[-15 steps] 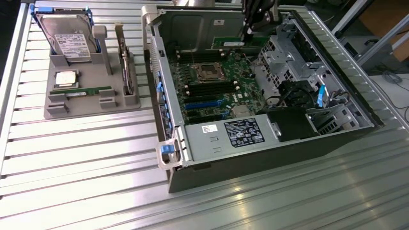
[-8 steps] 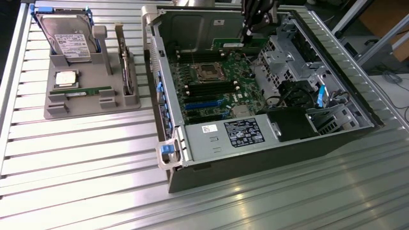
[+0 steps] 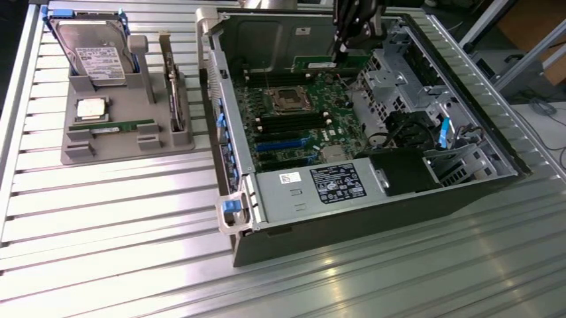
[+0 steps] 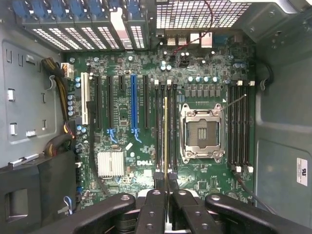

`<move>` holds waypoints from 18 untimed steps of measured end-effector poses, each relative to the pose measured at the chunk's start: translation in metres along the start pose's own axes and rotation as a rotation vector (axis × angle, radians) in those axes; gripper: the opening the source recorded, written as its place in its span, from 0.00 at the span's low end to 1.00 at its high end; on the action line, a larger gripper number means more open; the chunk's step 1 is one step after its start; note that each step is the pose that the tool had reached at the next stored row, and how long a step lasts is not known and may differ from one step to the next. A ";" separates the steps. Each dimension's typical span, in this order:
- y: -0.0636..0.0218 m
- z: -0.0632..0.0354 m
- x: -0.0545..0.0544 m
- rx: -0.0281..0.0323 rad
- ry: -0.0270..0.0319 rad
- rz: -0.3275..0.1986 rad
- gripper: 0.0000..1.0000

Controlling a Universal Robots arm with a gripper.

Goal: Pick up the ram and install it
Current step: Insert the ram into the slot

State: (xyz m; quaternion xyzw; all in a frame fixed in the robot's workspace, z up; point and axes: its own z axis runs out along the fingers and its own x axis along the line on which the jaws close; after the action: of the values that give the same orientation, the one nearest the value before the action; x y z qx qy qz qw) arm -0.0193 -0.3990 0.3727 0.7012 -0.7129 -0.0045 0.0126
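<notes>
Parts are laid out on a grey tray (image 3: 106, 156) at the exterior view's left: a hard drive (image 3: 93, 50) is stood at its far end, a square silver chip (image 3: 91, 108) is seated nearer the camera, and a second green stick (image 3: 111, 127) is laid flat across the tray nearer still. To the right of the tray an open computer case (image 3: 292, 232) is set on the slatted table (image 3: 115, 225), with the motherboard (image 3: 283, 129) exposed inside. Further right, over the far part of the board, the gripper (image 3: 340, 56) is hung from above with the ram (image 3: 314, 64) held at its tip. The ram's long axis is kept level there, and one end is pointed toward the exterior view's left. In the wrist view the ram (image 4: 165, 136) is seen edge-on as a thin pale line, clamped near its middle between the fingers (image 4: 153, 209), which are closed tight on it. Its length is lined up with the long black slots (image 4: 173, 122) beside the empty socket (image 4: 201, 132), between two of them; whether the board is touched cannot be told.
</notes>
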 end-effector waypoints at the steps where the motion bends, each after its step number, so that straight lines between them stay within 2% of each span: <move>1: 0.0000 0.0008 0.000 0.0000 0.0000 0.000 0.12; 18: -0.0005 0.0108 0.000 0.0000 0.0000 0.000 0.12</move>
State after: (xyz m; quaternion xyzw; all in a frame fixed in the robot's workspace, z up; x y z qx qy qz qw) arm -0.0190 -0.3990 0.3619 0.7012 -0.7128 -0.0045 0.0127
